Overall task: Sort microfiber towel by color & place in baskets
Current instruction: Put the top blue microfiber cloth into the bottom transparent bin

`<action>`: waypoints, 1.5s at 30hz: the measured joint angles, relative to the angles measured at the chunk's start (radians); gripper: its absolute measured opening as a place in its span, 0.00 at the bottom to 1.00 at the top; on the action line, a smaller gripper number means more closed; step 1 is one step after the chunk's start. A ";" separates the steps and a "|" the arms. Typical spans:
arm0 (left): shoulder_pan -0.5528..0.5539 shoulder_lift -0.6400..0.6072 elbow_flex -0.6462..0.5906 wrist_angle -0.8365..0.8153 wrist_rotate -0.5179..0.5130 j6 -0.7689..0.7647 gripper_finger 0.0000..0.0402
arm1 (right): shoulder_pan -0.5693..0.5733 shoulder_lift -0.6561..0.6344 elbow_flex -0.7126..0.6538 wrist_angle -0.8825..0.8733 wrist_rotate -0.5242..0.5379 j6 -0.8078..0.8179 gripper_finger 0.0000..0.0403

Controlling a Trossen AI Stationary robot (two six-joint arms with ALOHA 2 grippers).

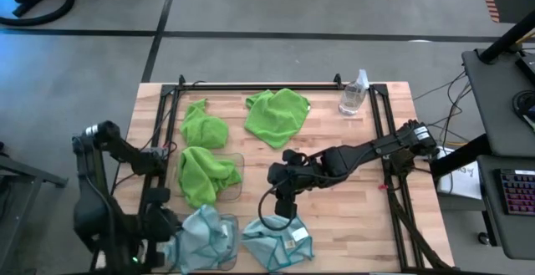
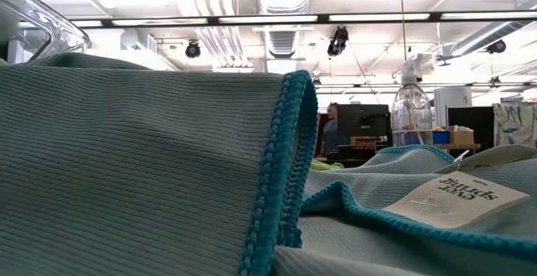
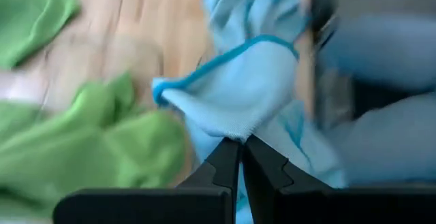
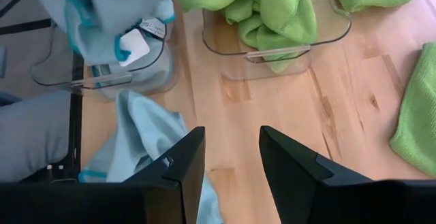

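Pale blue-teal ribbed microfiber towel (image 3: 252, 81), darker teal stitched hem, pinched in left gripper (image 3: 240, 149), jaws closed on it, over clear plastic basket (image 1: 219, 262) at table's near edge. Second blue towel (image 1: 280, 240) beside it; white tag (image 2: 457, 199) reads "ever spring". Right gripper (image 4: 231, 152): jaws part open, empty.

My light wooden slatted table (image 1: 351, 158) stands on a grey concrete floor (image 1: 251, 49) crossed by dark lines. Beside the table sits a dark desk (image 1: 501, 99) with a keyboard (image 1: 517, 190). Beyond the table, long ceiling strip lights (image 2: 252, 20) glow over black monitors (image 2: 369, 121).
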 joint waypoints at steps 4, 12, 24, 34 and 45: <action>0.000 0.086 -0.024 -0.003 0.144 0.004 0.00 | 0.005 0.001 0.000 0.000 0.000 0.002 0.33; 0.000 0.246 -0.024 0.249 0.434 0.269 0.00 | 0.007 0.005 0.000 0.001 0.000 0.002 0.32; 0.007 0.266 -0.024 0.284 0.379 0.361 0.00 | 0.007 0.005 0.000 0.005 0.002 0.001 0.31; 0.020 0.248 -0.024 0.322 0.309 0.596 0.00 | 0.007 0.005 -0.013 0.005 0.002 0.023 0.30; 0.024 0.185 -0.099 0.351 0.282 0.638 0.00 | 0.007 0.005 -0.023 0.006 0.002 0.030 0.30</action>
